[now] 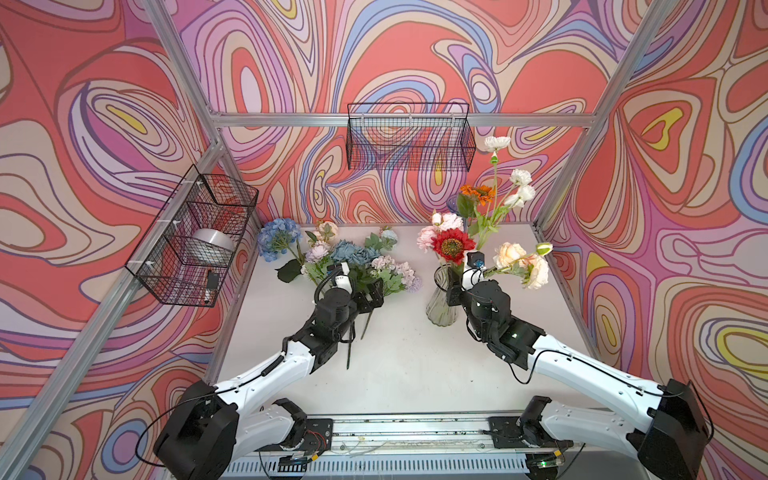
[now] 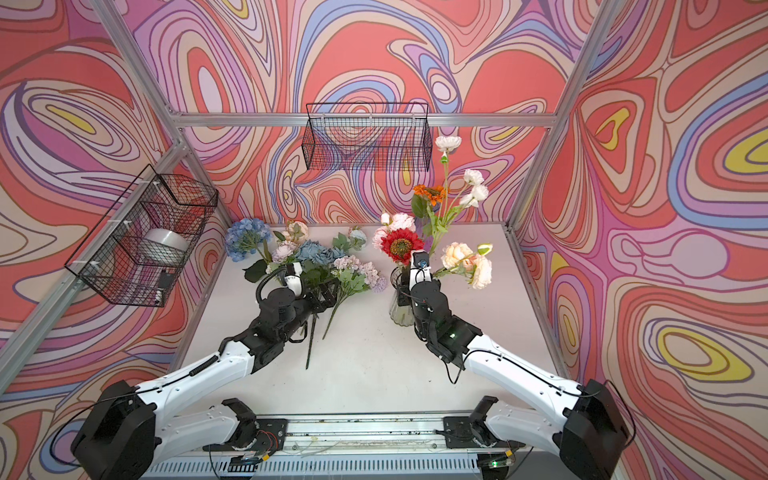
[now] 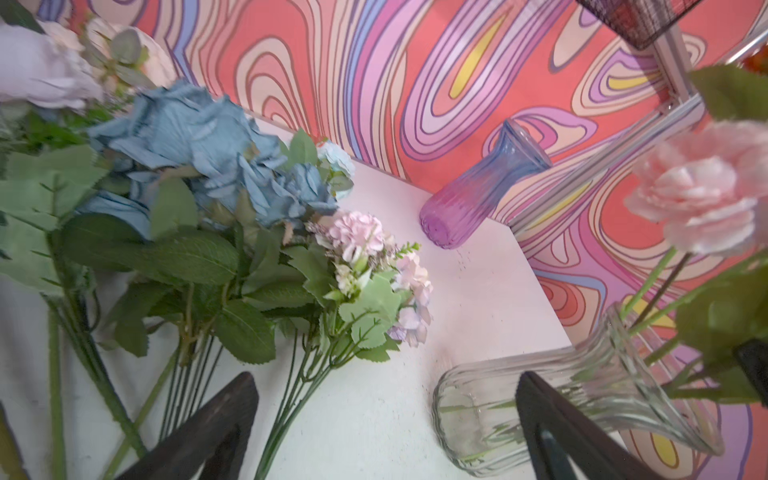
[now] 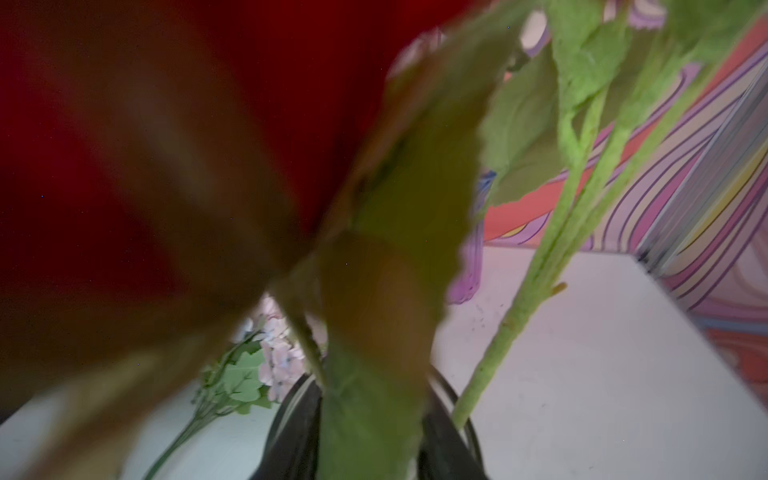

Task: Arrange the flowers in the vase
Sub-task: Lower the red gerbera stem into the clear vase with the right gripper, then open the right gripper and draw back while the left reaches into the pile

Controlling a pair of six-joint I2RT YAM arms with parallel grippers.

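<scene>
"While the left hand (image 3: 386, 378) hangs spread wide and empty over the loose flowers (image 1: 353, 266), which way do they lie from it?" asks the first.

"Straight beneath it and ahead of its fingers," says the second. "They rest flat on the table (image 1: 399, 365). In the left wrist view the thin stems of the pink-and-lilac spray (image 3: 361, 232) run through the gap between the fingers, closer to one finger than the other, with the blooms out beyond the fingertips."

"So the long axis?"

"Roughly along the hand's own reach: cut ends back under the wrist, heads pointing away from it. The fingers seem to straddle the stems crosswise, which would suit a pinch."

"And the clear vase (image 1: 440, 307)?"

"Upright, off to the side of the left hand, near but apart, and right against the right hand (image 1: 455, 291), plainly the nearer one to its mouth. A red sunflower (image 1: 453, 245) rises just past that hand, with pink, white, orange and peach blooms fanning up and outward."

"Is the right hand gripping the sunflower?"

"That cannot be told. In the right wrist view a blurred green leaf fills the space between its dark fingers, and whether they press on it does not show."

"Then the next stem likely has to travel sideways from the left hand and turn heads-up."
</scene>
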